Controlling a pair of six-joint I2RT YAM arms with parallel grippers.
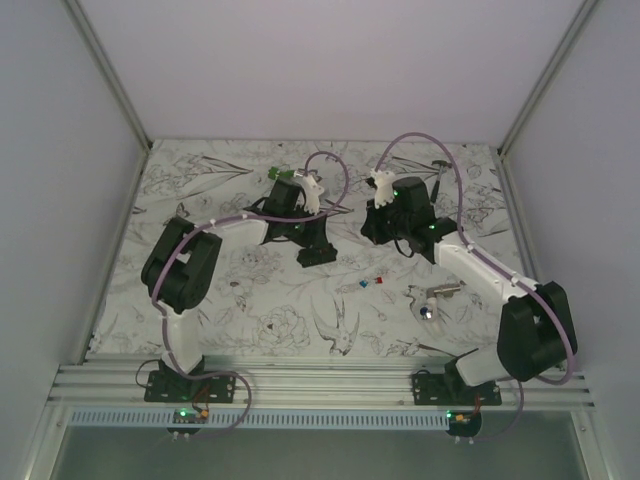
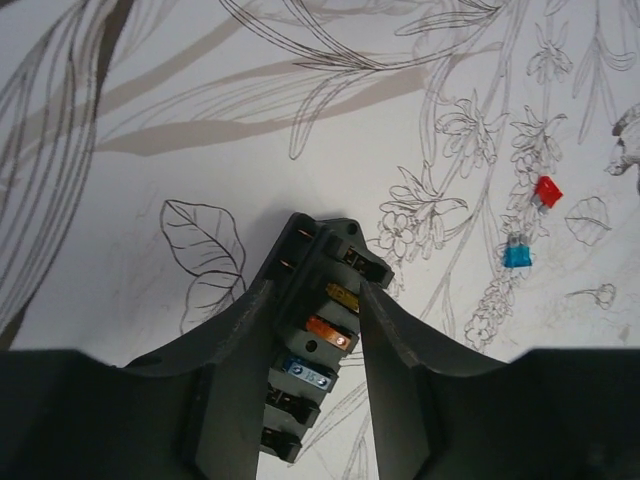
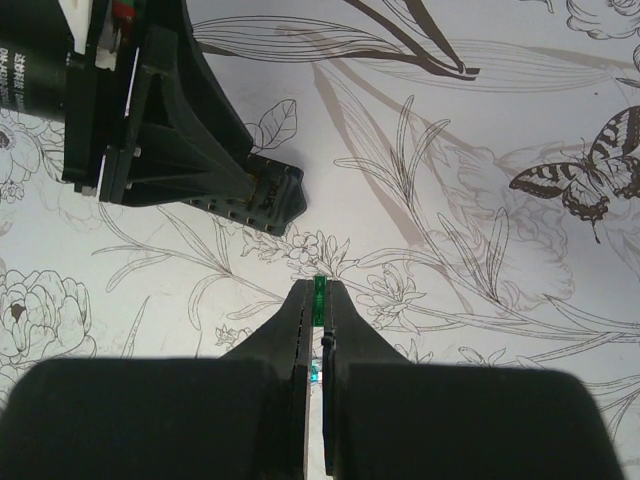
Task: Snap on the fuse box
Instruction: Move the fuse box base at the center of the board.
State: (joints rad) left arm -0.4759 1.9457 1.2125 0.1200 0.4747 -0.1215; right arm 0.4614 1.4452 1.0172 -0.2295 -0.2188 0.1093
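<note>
Hold the fuse box point(image 2: 318, 300) steady with the left fingers point(image 2: 240, 350) clamped on its sides while the right fingers point(image 3: 350, 330), pinched on a green fuse point(image 3: 318, 290), align over an empty slot.

The fuse box point(image 2: 312, 345) is a small, long, black plastic block. It lies flat on the flower-print table cover point(image 2: 150, 100), near the middle of the table. Its top faces up and has a row of little slots. A yellow fuse point(image 2: 343, 295), an orange fuse point(image 2: 328, 333) and a blue fuse point(image 2: 308, 372) sit in three slots in the middle. The other slots look dark. The left gripper point(image 2: 320, 288) has one finger pressed on each long side.
</note>
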